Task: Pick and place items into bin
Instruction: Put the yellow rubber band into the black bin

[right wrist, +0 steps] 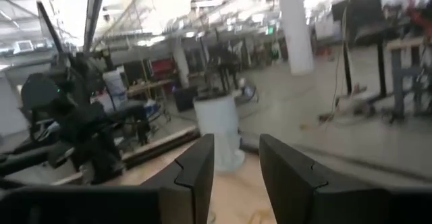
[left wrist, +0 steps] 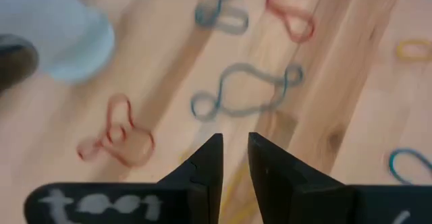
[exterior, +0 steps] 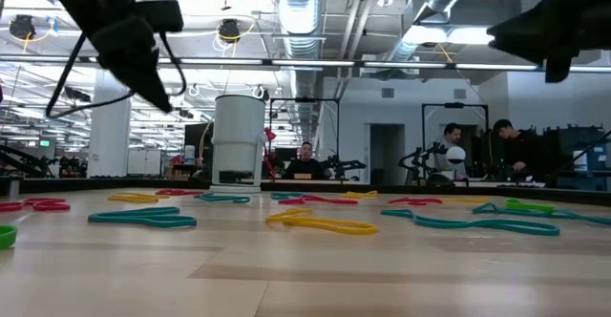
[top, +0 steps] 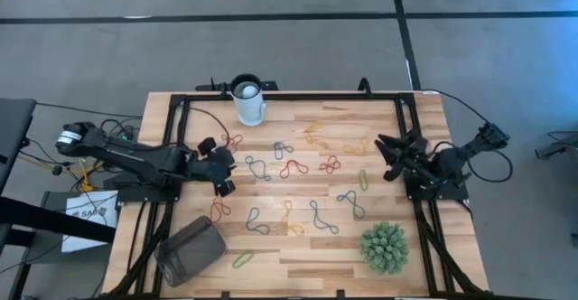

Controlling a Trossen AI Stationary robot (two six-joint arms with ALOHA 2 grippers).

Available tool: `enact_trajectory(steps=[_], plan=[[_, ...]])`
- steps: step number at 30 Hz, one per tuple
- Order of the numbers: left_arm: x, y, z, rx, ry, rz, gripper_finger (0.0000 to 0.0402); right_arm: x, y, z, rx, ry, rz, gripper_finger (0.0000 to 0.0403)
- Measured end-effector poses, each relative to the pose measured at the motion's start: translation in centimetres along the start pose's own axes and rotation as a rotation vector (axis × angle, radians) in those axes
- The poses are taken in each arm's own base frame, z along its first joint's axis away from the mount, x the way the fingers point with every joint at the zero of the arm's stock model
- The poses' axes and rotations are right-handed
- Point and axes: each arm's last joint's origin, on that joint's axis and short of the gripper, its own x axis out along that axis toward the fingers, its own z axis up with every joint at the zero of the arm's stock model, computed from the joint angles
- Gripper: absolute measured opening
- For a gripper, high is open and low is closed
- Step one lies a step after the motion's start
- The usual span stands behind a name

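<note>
The left gripper point(top: 219, 166), narrowly parted and empty, is held over the left of the tabletop point(top: 298, 250) beside a blue band point(left wrist: 246, 92). Wider fingers should be lowered squarely astride it before carrying to the bin point(top: 190, 251) at the back, left of centre. The right gripper point(top: 390, 157) is parked right, narrowly parted.

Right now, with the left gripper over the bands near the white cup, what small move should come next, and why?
Probably lower the left gripper straight down onto the blue-grey band ahead of its fingertips. It hangs above the table holding nothing, its fingers only narrowly apart, so they may need opening first. No band is visibly in the bin yet, and the right gripper waits at the table's right edge.
</note>
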Motion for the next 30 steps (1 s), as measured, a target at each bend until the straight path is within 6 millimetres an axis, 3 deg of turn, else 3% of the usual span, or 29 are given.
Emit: enact_trajectory(steps=[6, 11, 18, 30], plan=[[2.7, 0.3, -0.7, -0.053, 0.212, 0.032, 0.0061, -0.1, -0.1, -1.5, 0.071, 0.087, -0.008, 0.0113], [5.8, 1.0, -0.6, -0.058, 0.366, -0.040, 0.0061, -0.1, -0.2, -2.4, 0.091, 0.117, -0.017, 0.0113], [8.9, 2.3, -0.6, -0.048, 0.453, -0.036, 0.0061, -0.1, -0.2, -2.6, 0.056, 0.120, -0.016, 0.0113], [10.5, 3.2, -0.9, -0.018, 0.511, -0.014, 0.0055, -0.1, -0.2, -2.6, 0.056, 0.117, -0.018, 0.0113]])
